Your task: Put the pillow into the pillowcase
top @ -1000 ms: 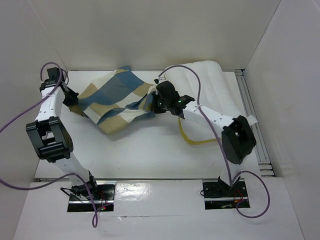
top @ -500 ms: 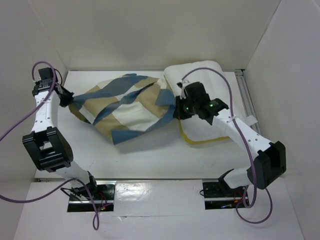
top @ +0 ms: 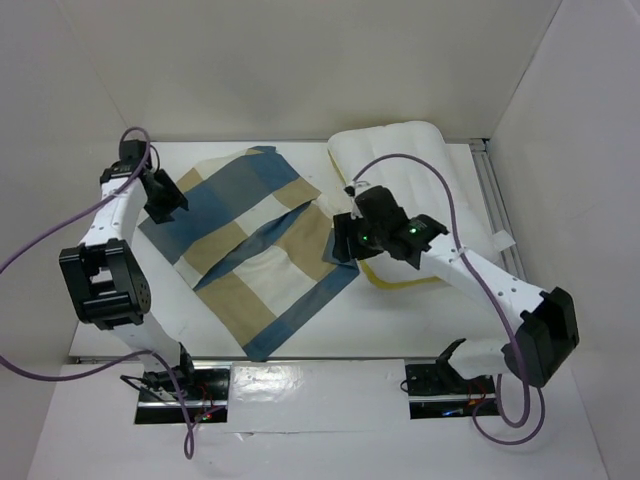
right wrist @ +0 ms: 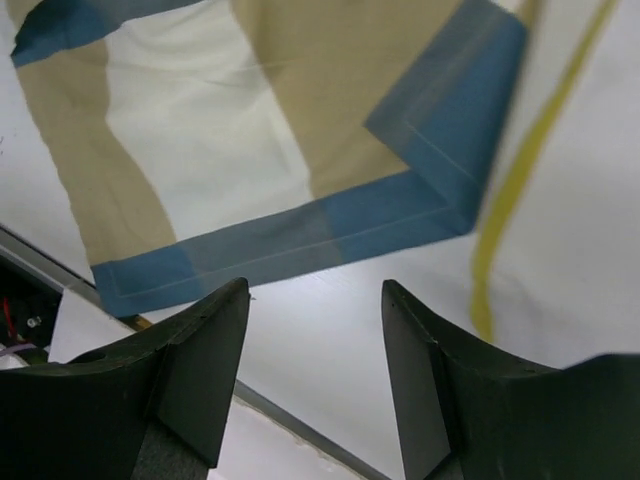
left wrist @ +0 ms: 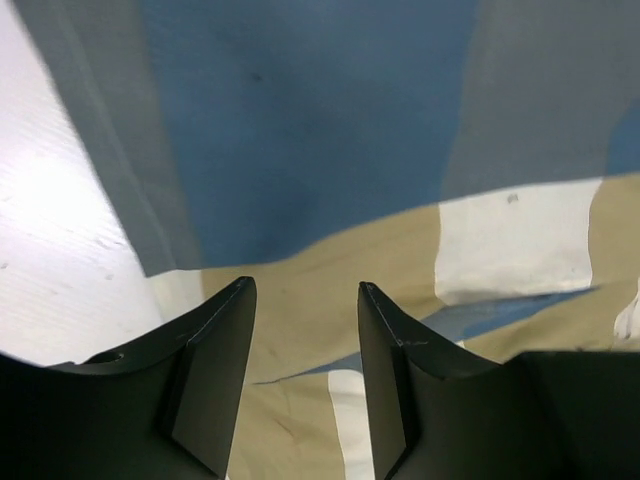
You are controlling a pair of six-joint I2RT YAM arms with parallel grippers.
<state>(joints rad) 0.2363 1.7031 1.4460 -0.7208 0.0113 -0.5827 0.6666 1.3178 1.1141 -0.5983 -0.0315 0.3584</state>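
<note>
Lying flat: blue-tan-cream checked fabric pillowcase (top: 250, 245) | left gripper (left wrist: 300, 290), right gripper (right wrist: 315, 290) spread, empty | risk: you pinch both layers, shutting out soft white pillow (top: 400, 150).

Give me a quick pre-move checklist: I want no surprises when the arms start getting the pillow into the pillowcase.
1. The left gripper is open and empty: ok.
2. The right gripper is open and empty: ok.
3. The pillowcase lies spread on the table: ok.
4. The pillowcase is fully flat: not ok, a diagonal fold crosses its middle.
5. Which edge of the pillowcase is the open one: cannot tell.
6. The pillow lies outside the pillowcase, at the far right: ok, though the right arm hangs over its near edge.
</note>
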